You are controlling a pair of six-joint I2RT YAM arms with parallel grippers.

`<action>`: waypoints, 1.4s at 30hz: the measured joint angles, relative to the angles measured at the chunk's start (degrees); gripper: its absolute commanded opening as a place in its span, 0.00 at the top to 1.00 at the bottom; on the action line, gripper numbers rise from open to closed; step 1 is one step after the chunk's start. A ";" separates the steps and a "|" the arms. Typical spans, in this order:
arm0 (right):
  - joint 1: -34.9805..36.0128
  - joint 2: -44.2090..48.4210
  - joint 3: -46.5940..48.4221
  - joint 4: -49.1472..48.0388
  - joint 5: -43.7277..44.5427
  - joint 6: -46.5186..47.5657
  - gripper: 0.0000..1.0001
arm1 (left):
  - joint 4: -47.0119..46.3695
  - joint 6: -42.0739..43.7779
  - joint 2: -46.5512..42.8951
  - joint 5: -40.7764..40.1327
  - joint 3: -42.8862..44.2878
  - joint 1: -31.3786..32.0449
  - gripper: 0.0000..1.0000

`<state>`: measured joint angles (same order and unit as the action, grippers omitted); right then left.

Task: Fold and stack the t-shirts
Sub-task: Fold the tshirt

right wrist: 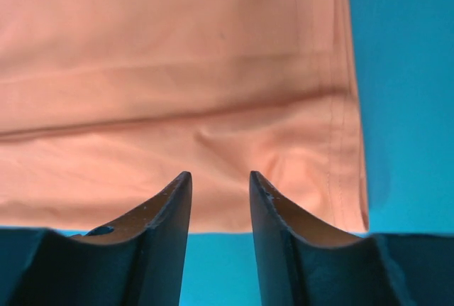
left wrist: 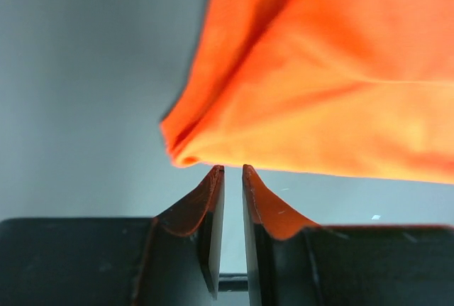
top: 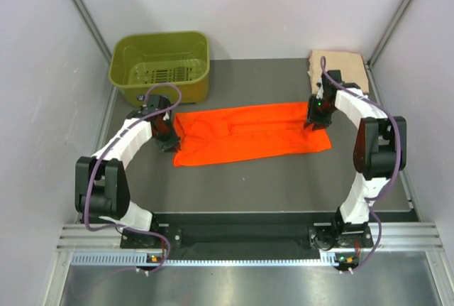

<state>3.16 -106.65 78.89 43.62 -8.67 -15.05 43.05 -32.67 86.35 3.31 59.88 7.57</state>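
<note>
Presently in hand: the orange shirt's lengthwise fold looks done; you seem to stand between it and the crosswise fold.
Orange shirt (top: 248, 134): a long flat band across the middle of the table (top: 269, 185), one end at each gripper.
Peach shirt (top: 347, 68): folded square at the far right corner, just behind the right arm.
Left gripper (left wrist: 233, 170): at the band's left end; fingers nearly pressed together with a thin slit between, no cloth in it, and the shirt's corner just beyond the tips.
Right gripper (right wrist: 220, 176): over the band's right end; fingers spread, pinching nothing.
Basket (top: 191, 82): far left, apart from both shirts.
Next move, as I judge it: you pinch every layer at one end and carry it onto the other, edges matched.
</note>
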 measured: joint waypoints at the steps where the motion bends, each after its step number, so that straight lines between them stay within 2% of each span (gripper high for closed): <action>1: 0.00 -0.31 0.96 -0.20 0.00 0.02 0.60 | -0.42 0.04 0.02 0.44 0.22 0.00 0.78; 8: -0.70 -2.32 0.63 -0.46 1.46 0.24 0.57 | -4.48 -0.61 5.20 4.85 0.79 0.00 0.79; 12: -1.90 -2.27 -4.48 -0.74 3.13 0.52 0.53 | -4.46 -1.88 6.58 4.76 -3.10 -0.04 0.79; 17: -4.85 1.05 -8.90 -2.93 3.28 0.52 0.52 | -3.26 -3.56 7.45 4.46 -5.97 -0.83 0.82; 29: -5.92 2.67 -8.96 -0.09 4.59 1.18 0.46 | -0.83 -2.69 6.62 1.70 -4.13 -1.27 0.80; 36: -4.81 2.62 -0.57 0.55 1.20 0.94 0.38 | -0.63 -1.46 -1.03 0.46 -1.73 -1.29 0.54; 39: -4.17 1.84 3.08 -0.26 -0.96 -0.22 0.33 | -2.05 -1.22 -3.34 0.07 0.74 -1.33 0.51; 42: -3.93 -0.63 6.60 -1.66 -2.21 -1.36 0.32 | -3.76 -1.25 -3.58 1.01 2.40 -1.33 0.50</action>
<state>-0.78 -107.28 85.49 41.95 -10.87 -16.40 39.29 -33.91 82.76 4.32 62.28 6.24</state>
